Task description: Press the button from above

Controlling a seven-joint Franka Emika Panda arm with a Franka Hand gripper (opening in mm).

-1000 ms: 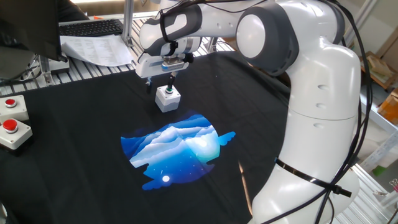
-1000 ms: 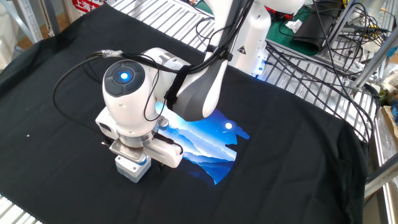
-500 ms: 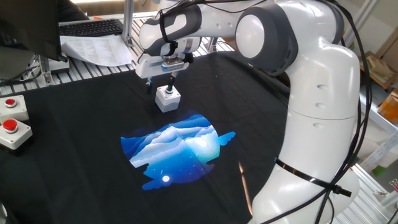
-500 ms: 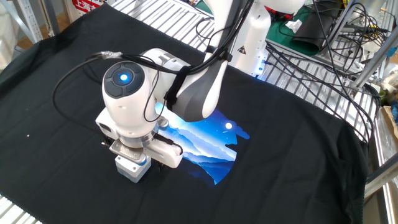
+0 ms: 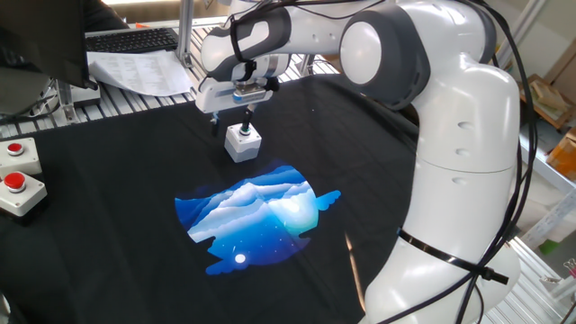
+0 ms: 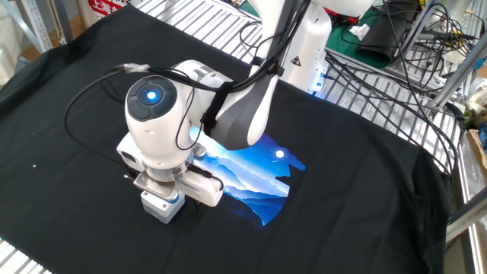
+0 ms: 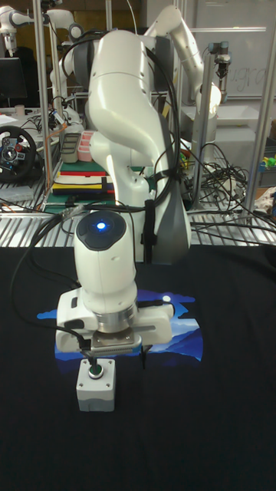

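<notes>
The button is a small green disc in the top of a light-grey box on the black cloth. My gripper hangs straight over the box, open, with a clear gap between its two dark fingers. One finger points down at the button's top and reaches it or stops just short; the other stands off to the side, over bare cloth. In the tall fixed view the gripper sits just above the box. From the other fixed view the wrist hides the button, and only the box shows.
A blue mountain print lies on the black cloth beside the box. Two off-white boxes with red buttons stand at the left edge. A keyboard and papers lie behind. Cables trail over the metal rack.
</notes>
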